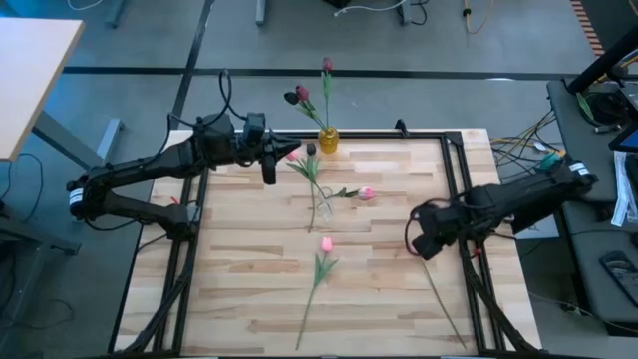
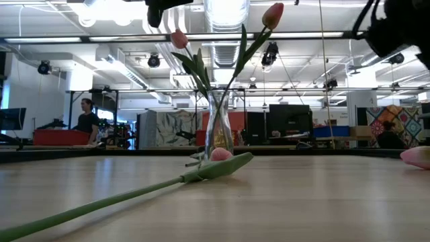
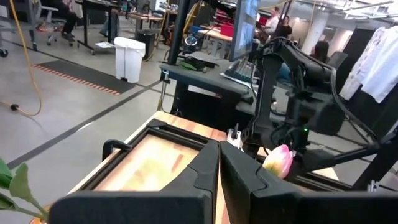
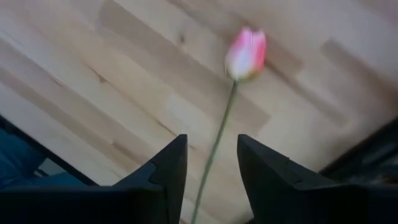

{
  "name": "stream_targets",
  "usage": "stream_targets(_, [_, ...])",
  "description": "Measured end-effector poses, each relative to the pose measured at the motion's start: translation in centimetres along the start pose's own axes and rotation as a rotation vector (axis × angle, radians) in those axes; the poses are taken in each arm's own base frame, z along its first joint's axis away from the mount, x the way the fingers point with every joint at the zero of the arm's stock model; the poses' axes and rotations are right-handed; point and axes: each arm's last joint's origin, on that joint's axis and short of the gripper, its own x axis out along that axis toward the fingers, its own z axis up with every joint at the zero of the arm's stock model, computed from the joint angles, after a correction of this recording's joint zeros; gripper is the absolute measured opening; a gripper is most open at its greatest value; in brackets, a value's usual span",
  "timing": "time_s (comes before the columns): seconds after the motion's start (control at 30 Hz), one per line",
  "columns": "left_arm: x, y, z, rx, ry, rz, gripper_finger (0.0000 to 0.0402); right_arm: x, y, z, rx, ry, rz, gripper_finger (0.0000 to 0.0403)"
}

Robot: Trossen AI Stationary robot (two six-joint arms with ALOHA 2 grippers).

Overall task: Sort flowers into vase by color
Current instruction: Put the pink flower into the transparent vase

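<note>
Left hand (image 3: 219, 168): shut, pink tulip (image 3: 278, 160) beside its tips; I can't tell it's gripped.
Right hand (image 4: 212, 163): open above stem (image 4: 214, 152) on desk (image 1: 399, 249).
My approach: close low, centred.

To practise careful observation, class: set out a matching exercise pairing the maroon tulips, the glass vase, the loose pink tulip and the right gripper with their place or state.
1. maroon tulips
2. glass vase
3. loose pink tulip
4. right gripper

A. mid-table, holding pink flowers
B. open, a thin stem below its fingers
C. standing in the yellow vase
D. lying flat on the table

Pairs: 1-C, 2-A, 3-D, 4-B
</note>
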Motion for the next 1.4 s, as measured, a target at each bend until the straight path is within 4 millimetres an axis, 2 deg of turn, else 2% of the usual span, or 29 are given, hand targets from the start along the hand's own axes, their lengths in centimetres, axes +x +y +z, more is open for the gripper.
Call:
stream_targets(0.3, [0.0,0.1,0.0,0.017,-0.001,0.003,0.0000,3.6,0.8,-1.8,0.074,0.074,-0.097,0.0135])
stream_targets(0.57, [0.0,0.1,0.0,0.016,-0.001,0.003,0.0000,6.6,0.7,-1.7,0.116,0.104,-0.073,0.0135])
stream_targets(0.83, [0.0,0.0,0.0,0.006,-0.001,0.003,0.0000,8.2,-0.1,-1.6,0.137,0.097,-0.139,0.0141])
stream_targets(1.03, [0.0,0.1,0.0,0.006,0.000,0.003,0.0000,10.1,-0.9,-1.3,0.155,0.087,-0.141,0.0138])
stream_targets(1.23, [0.0,0.1,0.0,0.005,0.000,0.005,0.0000,11.3,-1.4,-1.2,0.189,0.074,-0.173,0.0111])
stream_targets(1.4, [0.0,0.1,0.0,0.005,0.000,0.005,0.0000,11.7,-1.3,-1.1,0.144,0.079,-0.181,0.0053])
